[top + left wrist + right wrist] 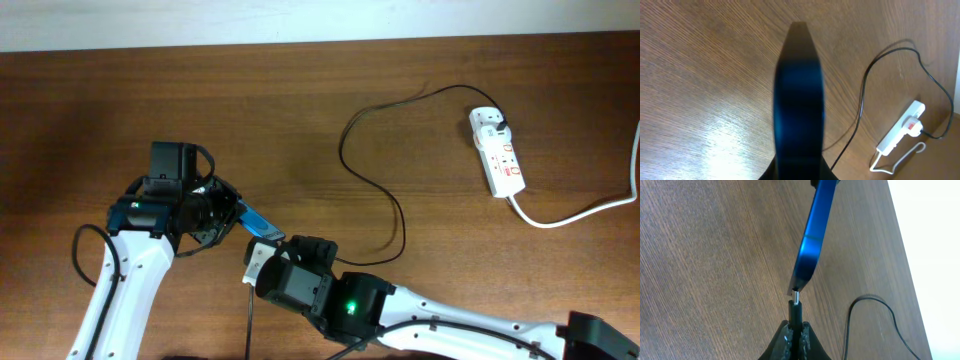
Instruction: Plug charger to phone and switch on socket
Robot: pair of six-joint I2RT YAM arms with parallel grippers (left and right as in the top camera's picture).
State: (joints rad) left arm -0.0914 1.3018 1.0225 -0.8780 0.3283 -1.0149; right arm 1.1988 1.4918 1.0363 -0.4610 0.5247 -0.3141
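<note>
- Left gripper [228, 215] grasps the phone [812, 245], held edge-up above the table [300, 100].
- Right gripper [795, 332] pinches the charger [795, 311] plug (tip right at the phone's end).
- Socket [498, 150] lies well apart.

I read worktop [300, 110] brown wood grain | socket [497, 150] flat near right edge, far side | charger [342, 152] cable loops from it to mid-table | white cord [545, 226] trails toward the right edge
</note>
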